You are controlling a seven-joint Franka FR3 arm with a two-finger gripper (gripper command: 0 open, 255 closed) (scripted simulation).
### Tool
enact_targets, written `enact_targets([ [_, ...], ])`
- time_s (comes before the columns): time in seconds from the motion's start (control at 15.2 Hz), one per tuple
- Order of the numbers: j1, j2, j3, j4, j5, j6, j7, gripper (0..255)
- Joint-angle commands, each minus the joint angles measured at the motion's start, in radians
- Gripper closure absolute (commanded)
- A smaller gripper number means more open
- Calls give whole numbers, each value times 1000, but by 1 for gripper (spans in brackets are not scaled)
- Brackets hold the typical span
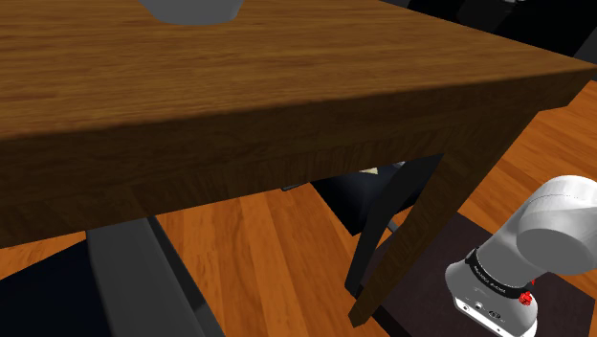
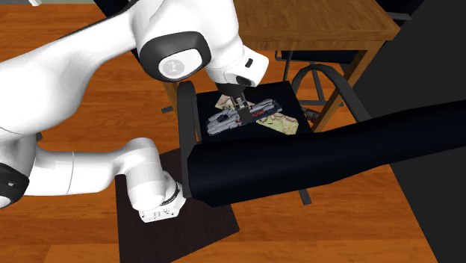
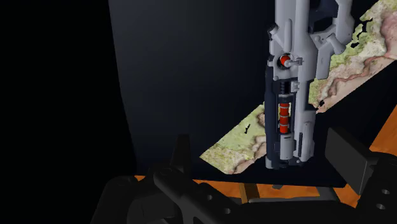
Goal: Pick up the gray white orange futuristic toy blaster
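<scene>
Blaster lies flat on chair seat; my fingers stand apart astride its end, untouching, aligned to close across it.

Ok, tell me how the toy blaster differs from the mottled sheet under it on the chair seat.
Colour: the toy blaster is grey with red-orange parts; the mottled sheet is green, beige and pink. Shape: the blaster is a bulky moulded body; the sheet is flat. Position: the blaster lies on top, the sheet partly covered beneath it. Both rest on the black chair seat.
</scene>
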Motion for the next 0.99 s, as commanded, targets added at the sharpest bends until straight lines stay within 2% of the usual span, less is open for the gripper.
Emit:
enact_targets([
  [0.0,0,0,0,0,0,0,0,0],
  [0.73,66,214,34,-131,151,287,57,0],
  [0.92,71,231,36,-160,163,331,55,0],
])
